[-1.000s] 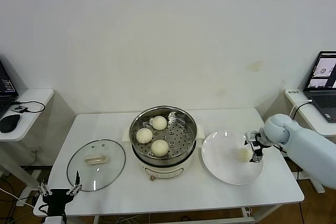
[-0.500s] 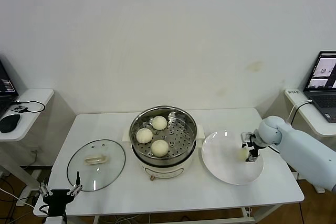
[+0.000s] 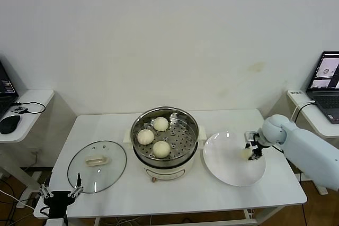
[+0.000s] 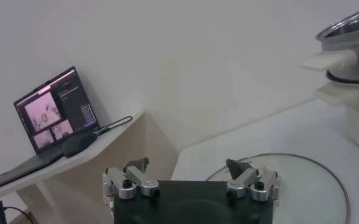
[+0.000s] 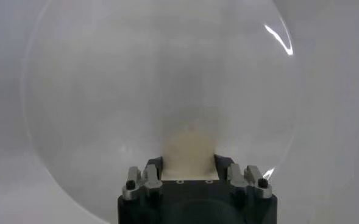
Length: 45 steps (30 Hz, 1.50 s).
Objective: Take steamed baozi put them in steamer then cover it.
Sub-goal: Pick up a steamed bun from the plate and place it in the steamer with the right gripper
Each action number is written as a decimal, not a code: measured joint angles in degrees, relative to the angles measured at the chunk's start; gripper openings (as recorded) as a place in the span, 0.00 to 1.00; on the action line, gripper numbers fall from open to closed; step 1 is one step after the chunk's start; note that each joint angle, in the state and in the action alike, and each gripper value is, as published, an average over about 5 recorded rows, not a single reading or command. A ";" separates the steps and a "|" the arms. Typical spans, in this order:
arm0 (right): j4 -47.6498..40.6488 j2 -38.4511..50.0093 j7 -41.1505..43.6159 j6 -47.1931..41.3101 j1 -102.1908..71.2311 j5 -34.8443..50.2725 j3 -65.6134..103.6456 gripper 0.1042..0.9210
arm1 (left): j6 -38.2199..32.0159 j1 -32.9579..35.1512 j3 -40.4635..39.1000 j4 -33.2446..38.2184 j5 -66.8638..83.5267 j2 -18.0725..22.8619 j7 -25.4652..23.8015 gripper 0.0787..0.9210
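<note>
The steamer (image 3: 193,126) stands mid-table with three steamed baozi (image 3: 160,124) (image 3: 145,136) (image 3: 161,148) on its perforated tray. A fourth baozi (image 3: 246,154) lies at the right side of the white plate (image 3: 228,165). My right gripper (image 3: 249,150) is down on that plate, shut on this bun. In the right wrist view the baozi (image 5: 189,146) fills the gap of the right gripper (image 5: 189,162), both fingers against its sides. My left gripper (image 3: 60,192) waits open at the table's front left corner. In its own wrist view the left gripper (image 4: 188,170) holds nothing.
The glass lid (image 3: 97,165) with its cream handle lies flat on the table left of the steamer, just beyond the left gripper. Side desks with laptops (image 3: 324,80) flank the table. In the left wrist view the lid (image 4: 316,185) and the steamer (image 4: 350,36) show ahead.
My right gripper has shifted slightly left over the plate and its fingers have drawn in onto the baozi. The left arm has stayed still.
</note>
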<state>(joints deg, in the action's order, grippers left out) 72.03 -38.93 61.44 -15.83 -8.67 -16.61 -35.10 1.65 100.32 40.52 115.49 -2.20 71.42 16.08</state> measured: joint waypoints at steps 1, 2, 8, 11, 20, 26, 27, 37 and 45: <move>0.54 0.42 0.09 -0.19 0.85 0.53 -0.64 0.55 | 0.01 -0.04 0.00 0.04 0.00 -0.03 -0.01 0.88; 1.13 0.87 0.17 -0.42 1.84 1.13 -1.35 0.55 | 0.02 -0.08 -0.01 0.09 0.00 -0.07 -0.02 0.88; 5.04 2.83 0.27 -2.26 10.24 6.24 -6.89 0.55 | 0.12 -0.36 -0.27 0.28 0.03 -0.34 -0.09 0.88; 7.19 2.93 0.03 -3.62 15.77 9.83 -10.56 0.55 | 0.13 -0.50 -0.40 0.29 0.06 -0.44 -0.10 0.88; 12.97 -1.64 -2.51 -9.77 33.02 23.55 -22.25 0.56 | 0.33 -0.79 -0.47 0.60 0.28 -0.46 -0.18 0.88; 14.23 -7.70 -5.40 -14.74 39.22 32.41 -27.34 0.56 | 0.29 -0.66 -0.28 0.80 0.81 -0.24 -0.09 0.88; 14.27 -8.84 -5.90 -15.55 39.74 33.75 -27.89 0.56 | 0.29 -0.66 -0.22 0.91 0.87 -0.16 -0.08 0.88; 12.75 -18.34 -9.14 -21.15 39.75 40.37 -32.51 0.56 | 0.27 -0.34 0.51 1.61 1.46 0.40 -0.03 0.88; 9.78 -21.59 -9.99 -22.07 36.45 39.04 -33.40 0.56 | 0.26 -0.65 0.69 1.71 1.57 0.26 -0.02 0.88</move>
<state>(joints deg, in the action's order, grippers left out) 81.82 -60.52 51.46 -37.90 27.79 22.43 -68.50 1.91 99.67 41.20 117.20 -0.63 71.68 16.06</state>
